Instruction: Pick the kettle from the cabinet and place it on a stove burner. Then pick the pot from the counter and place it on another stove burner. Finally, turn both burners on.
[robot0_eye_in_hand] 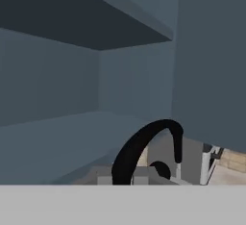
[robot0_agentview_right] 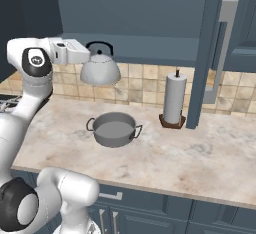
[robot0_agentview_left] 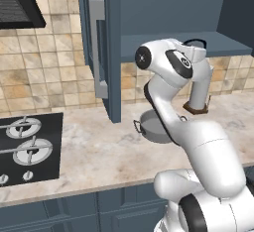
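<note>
One kettle hangs in the air in front of the cabinet, clear of the inner shelf and well above the counter, level with the hand. In the right base view the gripper meets the kettle at the foot of its black arched handle, and nothing else bears the kettle, so the hand seems to carry it. The fingers themselves are hidden, so I cannot tell how far apart they stand. In the hand view the arched handle curves up close to the camera, with the cabinet's shelf and walls behind it.

One pot sits on the counter, below the kettle and a little to its right in the right base view, well apart from it. In the left base view the pot is partly behind the arm. One paper towel roll stands upright on a brown base near the open cabinet door, which bears one long bar handle.

Two stove burners show on the black cooktop in the left base view, with two small knobs in front of them.
</note>
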Controlling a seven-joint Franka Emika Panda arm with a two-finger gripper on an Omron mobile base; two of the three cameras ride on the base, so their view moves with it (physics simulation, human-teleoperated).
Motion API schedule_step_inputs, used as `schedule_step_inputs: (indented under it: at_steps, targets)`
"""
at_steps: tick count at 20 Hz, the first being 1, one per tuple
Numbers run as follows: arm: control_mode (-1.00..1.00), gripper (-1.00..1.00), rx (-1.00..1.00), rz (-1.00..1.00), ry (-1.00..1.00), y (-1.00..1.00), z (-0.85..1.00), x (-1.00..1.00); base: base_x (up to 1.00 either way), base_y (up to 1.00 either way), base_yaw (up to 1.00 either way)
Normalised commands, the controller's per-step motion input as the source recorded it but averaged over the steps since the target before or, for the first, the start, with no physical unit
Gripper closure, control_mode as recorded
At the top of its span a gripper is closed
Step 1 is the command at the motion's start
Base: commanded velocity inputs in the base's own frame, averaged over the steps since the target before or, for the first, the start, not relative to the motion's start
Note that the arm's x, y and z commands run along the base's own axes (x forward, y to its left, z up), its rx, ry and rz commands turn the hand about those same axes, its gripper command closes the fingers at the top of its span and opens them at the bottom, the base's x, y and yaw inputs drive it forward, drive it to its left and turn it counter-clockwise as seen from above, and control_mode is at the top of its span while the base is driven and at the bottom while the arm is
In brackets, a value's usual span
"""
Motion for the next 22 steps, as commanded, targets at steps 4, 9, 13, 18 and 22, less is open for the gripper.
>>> schedule_step_inputs:
  at_steps: [4,9,13,18,22]
  targets:
    - [-1.00,1.00,0.01,-0.07,0.00,-0.03,-0.20,-0.36,0.00,0.00,0.00]
    - [-1.00,1.00,0.01,-0.05,0.00,-0.01,-0.20,-0.30,0.00,0.00,0.00]
    - [-1.00,1.00,0.01,-0.02,0.00,-0.01,-0.17,-0.12,0.00,0.00,0.00]
    - [-1.00,1.00,0.01,0.00,0.00,-0.01,-0.13,-0.12,0.00,0.00,0.00]
    - [-1.00,1.00,0.01,0.00,0.01,0.00,-0.13,-0.14,0.00,0.00,0.00]
